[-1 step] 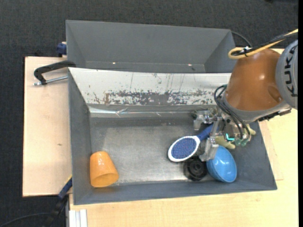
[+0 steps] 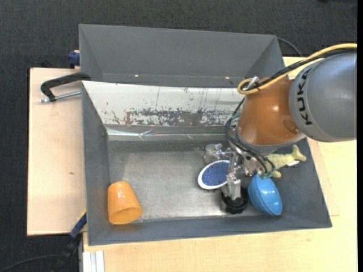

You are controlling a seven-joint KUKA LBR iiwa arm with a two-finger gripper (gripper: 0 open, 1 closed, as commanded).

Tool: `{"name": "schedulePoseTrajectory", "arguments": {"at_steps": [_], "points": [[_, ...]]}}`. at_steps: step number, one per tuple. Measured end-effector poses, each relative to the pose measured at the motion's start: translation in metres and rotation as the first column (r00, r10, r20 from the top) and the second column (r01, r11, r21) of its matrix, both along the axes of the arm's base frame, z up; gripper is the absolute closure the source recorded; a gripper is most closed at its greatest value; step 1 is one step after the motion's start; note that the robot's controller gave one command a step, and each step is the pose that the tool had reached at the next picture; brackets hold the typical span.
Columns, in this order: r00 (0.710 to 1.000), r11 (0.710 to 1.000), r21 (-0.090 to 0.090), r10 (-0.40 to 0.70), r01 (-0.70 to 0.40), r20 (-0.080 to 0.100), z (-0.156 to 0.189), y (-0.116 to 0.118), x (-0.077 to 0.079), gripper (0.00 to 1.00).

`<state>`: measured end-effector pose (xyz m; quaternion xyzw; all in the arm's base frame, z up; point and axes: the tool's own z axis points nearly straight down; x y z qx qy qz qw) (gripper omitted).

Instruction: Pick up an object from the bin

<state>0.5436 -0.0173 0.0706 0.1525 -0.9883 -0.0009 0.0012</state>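
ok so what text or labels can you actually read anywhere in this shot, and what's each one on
"KUK": black letters running sideways on the grey rounded arm casing; the rest of the word curves away and can't be read.
No other text: the orange plastic cup, the blue oval shell, the white-rimmed blue round disc and the grey metal bin carry no readable marks. The brown specks on the bin's back wall are not lettering.
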Motion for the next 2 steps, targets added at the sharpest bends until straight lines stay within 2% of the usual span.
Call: {"name": "schedulePoseTrajectory", "arguments": {"at_steps": [1, 2], "points": [[1.0, 1.0, 0.002, 0.0, 0.0, 0.007, 0.005, 0.001, 0.003, 1.0], [0.966, 0.966, -0.004, 0.259, -0.259, 0.014, 0.144, -0.024, -0.005, 1.0]]}}
